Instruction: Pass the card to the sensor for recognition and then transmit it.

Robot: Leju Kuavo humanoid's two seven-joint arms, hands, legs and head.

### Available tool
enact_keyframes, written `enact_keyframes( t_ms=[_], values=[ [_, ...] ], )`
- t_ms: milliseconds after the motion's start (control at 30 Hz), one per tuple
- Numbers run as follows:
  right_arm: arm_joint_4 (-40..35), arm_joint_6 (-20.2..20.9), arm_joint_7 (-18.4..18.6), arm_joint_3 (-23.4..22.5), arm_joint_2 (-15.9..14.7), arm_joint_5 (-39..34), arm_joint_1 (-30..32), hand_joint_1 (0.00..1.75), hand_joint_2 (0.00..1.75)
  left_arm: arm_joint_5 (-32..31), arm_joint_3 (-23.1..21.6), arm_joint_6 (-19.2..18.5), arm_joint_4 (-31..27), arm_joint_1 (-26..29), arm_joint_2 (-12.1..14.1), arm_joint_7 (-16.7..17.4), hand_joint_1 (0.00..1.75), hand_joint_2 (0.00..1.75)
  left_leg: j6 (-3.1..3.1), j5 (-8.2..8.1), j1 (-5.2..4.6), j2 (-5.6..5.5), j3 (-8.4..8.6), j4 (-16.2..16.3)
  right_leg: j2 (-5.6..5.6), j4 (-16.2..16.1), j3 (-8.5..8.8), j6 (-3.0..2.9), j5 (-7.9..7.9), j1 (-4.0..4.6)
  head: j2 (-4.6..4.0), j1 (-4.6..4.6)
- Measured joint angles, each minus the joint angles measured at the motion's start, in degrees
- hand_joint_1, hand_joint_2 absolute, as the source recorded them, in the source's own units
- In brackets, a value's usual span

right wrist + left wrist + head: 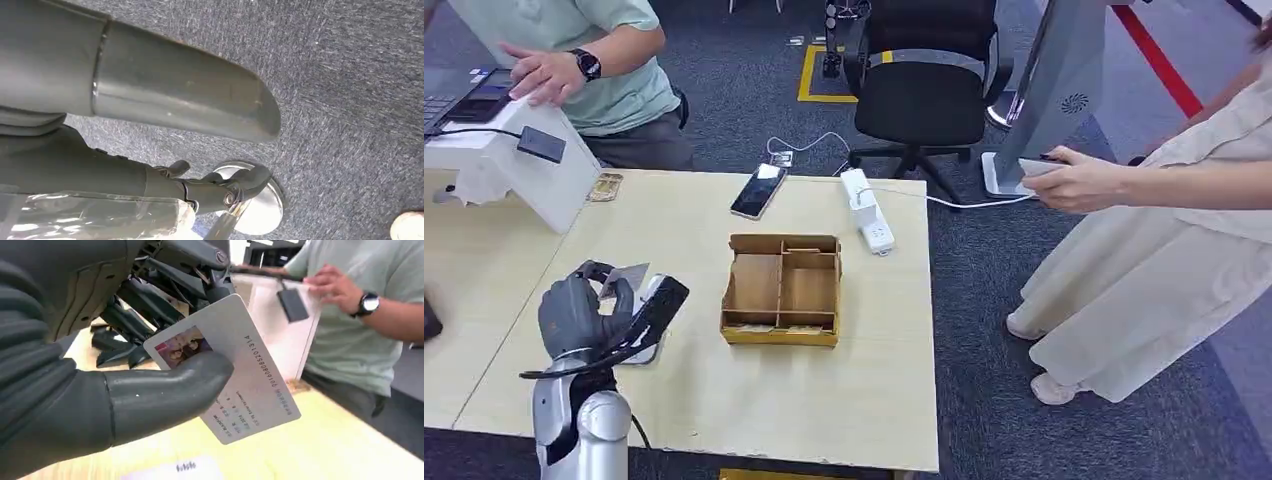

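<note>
We hold the card (235,375) in our left hand (584,310), pinched between the thick thumb (165,390) and the dark fingers (145,300). The card is tilted and up off the table (754,390), near its left side. It has a small photo on it and rows of tiny print that we cannot read. Just beside our hand, a black camera is mounted on our wrist. The white sensor box (519,165) stands farther back on the left, apart from the card, with a small dark pad (542,145) on its front. A person in a green shirt (599,60) sits behind it and rests a hand (544,72) on top of it. A wooden tray (782,290) with little boxes inside sits in the middle of the table. Behind it lie a phone (758,190) and a white power strip (866,210). Another person (1164,250) stands on the right, holding a phone. Our right hand (165,100) hangs over grey carpet (350,75), holding nothing; we cannot tell how its fingers lie.
</note>
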Motion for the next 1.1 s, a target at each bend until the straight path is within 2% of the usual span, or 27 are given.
enact_keyframes(
  t_ms=[300,833,1100],
  values=[
    [-0.26,0.53,-0.46,0.00,-0.33,-0.02,-0.11,0.00,0.00,6.44,4.65,-7.10,2.25,0.23,-0.72,0.79,1.75,1.75,0.00,0.00,-0.01,0.00,0.00,0.00,0.00,0.00,0.00,0.00,0.00,0.00,-0.02,0.00],
    [-0.22,0.48,-0.48,0.37,-0.74,0.00,-0.28,0.00,0.00,14.45,7.32,-10.75,6.82,0.70,-0.76,-1.25,1.75,1.75,0.00,0.00,0.00,-0.01,-0.01,0.00,-0.01,0.00,0.00,0.00,0.00,0.00,-0.02,-0.02],
    [-0.20,0.44,-0.39,1.25,-0.94,0.00,-0.50,0.00,0.00,15.73,7.34,-11.30,8.74,0.74,-0.74,-1.23,1.75,1.75,0.00,0.00,-0.01,-0.01,0.00,0.00,-0.01,0.00,0.00,0.00,0.00,0.00,-0.02,0.00]
  ],
)
